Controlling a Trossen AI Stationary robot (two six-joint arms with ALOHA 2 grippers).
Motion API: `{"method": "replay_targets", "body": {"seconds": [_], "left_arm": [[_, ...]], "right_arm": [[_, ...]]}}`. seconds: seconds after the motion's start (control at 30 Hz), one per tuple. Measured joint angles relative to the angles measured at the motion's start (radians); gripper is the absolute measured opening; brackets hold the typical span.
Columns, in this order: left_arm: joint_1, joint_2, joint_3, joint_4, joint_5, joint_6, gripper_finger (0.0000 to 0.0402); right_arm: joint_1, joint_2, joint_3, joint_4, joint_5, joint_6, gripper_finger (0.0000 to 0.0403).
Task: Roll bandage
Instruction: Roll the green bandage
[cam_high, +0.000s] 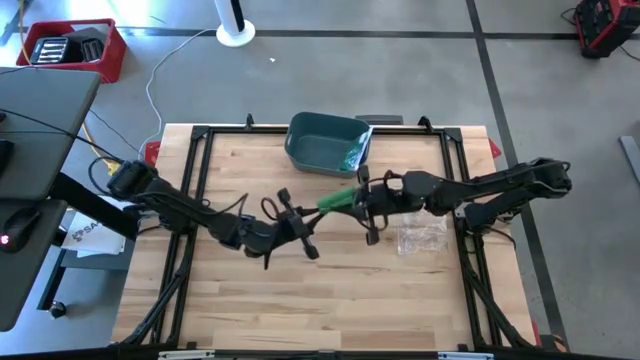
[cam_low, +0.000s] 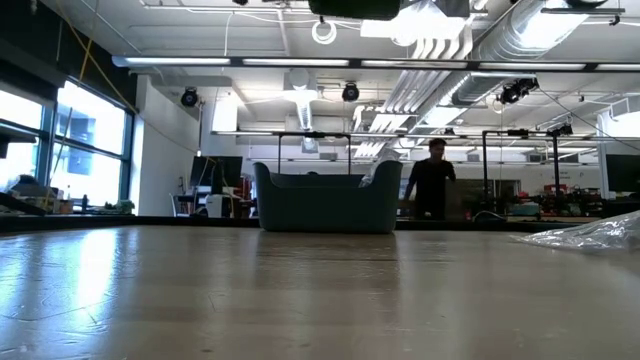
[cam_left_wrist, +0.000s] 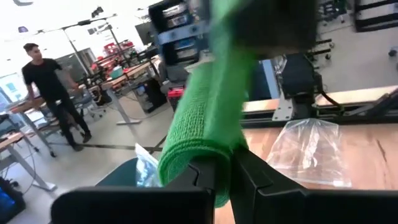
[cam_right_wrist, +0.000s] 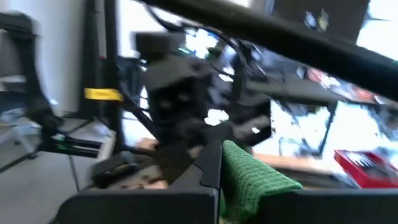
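Observation:
The green bandage (cam_high: 337, 201) hangs above the middle of the wooden table as a short thick strip stretched between my two grippers. My left gripper (cam_high: 312, 214) is shut on its left end, and my right gripper (cam_high: 360, 200) is shut on its right end. In the left wrist view the bandage (cam_left_wrist: 208, 118) runs away from my left gripper (cam_left_wrist: 227, 171) toward the right gripper's dark body. In the right wrist view its ribbed end (cam_right_wrist: 252, 177) sits at my right gripper (cam_right_wrist: 231, 180). The low view shows only a bit of the bandage and a gripper at its top edge. My left gripper pinches the bandage's left end (cam_left_wrist: 217, 163) between its two fingers, coming level from the table's left. The cloth there is bunched thick, in more than one layer. The bandage is lifted clear of the table and reaches across to the other gripper. My right gripper pinches the bandage's right end (cam_right_wrist: 239, 167) between its two fingers, coming level from the table's right. The fingers lie roughly along the strip. The end is held clear of the table.
A teal bin (cam_high: 325, 143) stands at the table's far middle, also seen in the low view (cam_low: 325, 200). A clear plastic bag (cam_high: 420, 238) lies on the table under the right arm. A person (cam_low: 433, 185) stands in the room beyond the table.

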Motion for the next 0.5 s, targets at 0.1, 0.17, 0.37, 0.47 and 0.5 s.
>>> {"method": "replay_targets", "body": {"seconds": [0.1, 0.17, 0.37, 0.47, 0.5], "left_arm": [[0.007, 0.039, 0.0, 0.022, 0.039, 0.011, 0.0012], [0.012, 0.058, 0.0, 0.018, 0.039, 0.011, 0.0012], [0.026, 0.092, -0.001, 0.003, 0.088, -0.026, 0.0012], [0.027, 0.102, -0.002, -0.02, 0.151, -0.063, 0.0012], [0.031, 0.107, -0.002, -0.041, 0.165, -0.093, 0.0012]], "right_arm": [[-0.006, 0.0, 0.0, -0.05, 0.065, 0.019, 0.0], [-0.005, 0.0, 0.0, -0.081, 0.125, 0.015, 0.0], [-0.005, -0.001, 0.0, -0.227, 0.169, 0.123, 0.0], [0.001, -0.002, 0.0, -0.312, 0.214, 0.185, 0.0], [0.006, -0.002, 0.0, -0.329, 0.236, 0.205, 0.0]]}}
